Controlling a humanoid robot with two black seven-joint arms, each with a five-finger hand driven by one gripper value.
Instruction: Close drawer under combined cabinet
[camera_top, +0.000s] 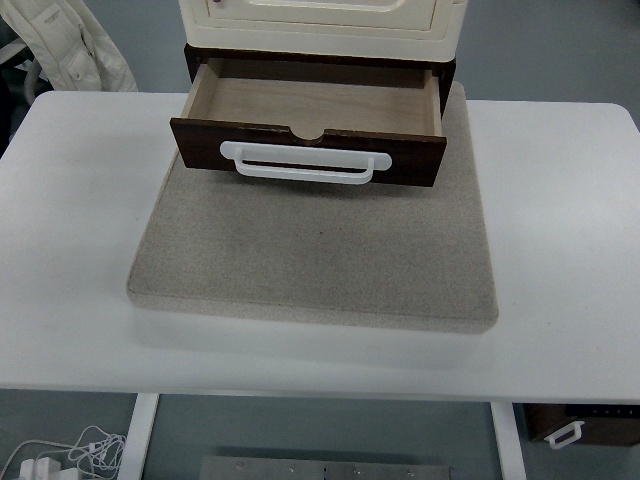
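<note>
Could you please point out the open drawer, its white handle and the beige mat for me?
drawer (312, 104), top view, on its bare wooden floor.
white handle (305, 163), top view, on the bar's middle.
beige mat (320, 250), top view, on its bare centre.

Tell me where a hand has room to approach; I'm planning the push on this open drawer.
Bare mat in front of the drawer and its white handle; bare table on both sides. Only the back is crowded, by the cabinet.

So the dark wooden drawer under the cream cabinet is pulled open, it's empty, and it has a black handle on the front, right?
Not quite. The top view shows the drawer pulled open and empty under the cream cabinet, but its handle is white, not black.
</note>
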